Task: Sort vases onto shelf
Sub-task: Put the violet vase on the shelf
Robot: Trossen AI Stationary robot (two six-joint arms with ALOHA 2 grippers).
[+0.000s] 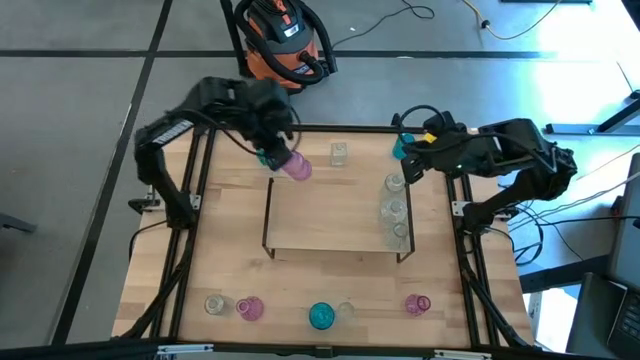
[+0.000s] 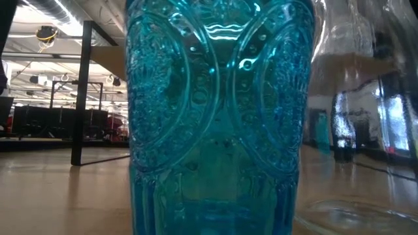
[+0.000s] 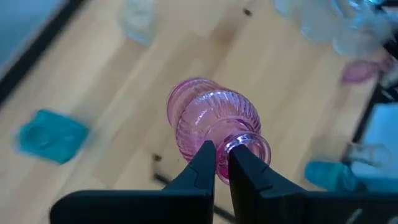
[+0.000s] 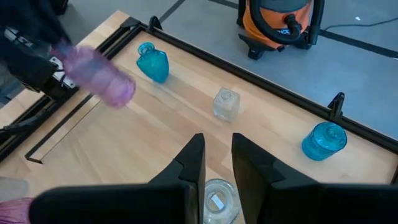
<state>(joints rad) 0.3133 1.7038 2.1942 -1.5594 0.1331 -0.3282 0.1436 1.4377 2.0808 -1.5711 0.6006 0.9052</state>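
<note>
Nearest you, along the table's front edge, five vases wait unsorted: a clear one point(image 1: 214, 303), a pink one point(image 1: 250, 308), a teal vase point(image 1: 321, 316) standing so close to the low camera that it fills its view, another clear one, and another pink point(image 1: 417, 304).

Beyond them sits the shelf point(image 1: 335, 215). Three clear vases point(image 1: 394, 210) line its right end, which looks like sorting by colour.

Your left gripper point(image 3: 222, 157) pinches the rim of a pink vase point(image 3: 211, 126) and carries it tilted above the shelf's far-left corner, probably bound for that bare end.

Your right gripper point(image 4: 217, 162) hangs over the farthest clear vase in the row, its jaws slightly apart around nothing.

Farthest back, a clear vase point(image 1: 339, 152) and two teal ones point(image 4: 153, 63) remain on the table.
</note>
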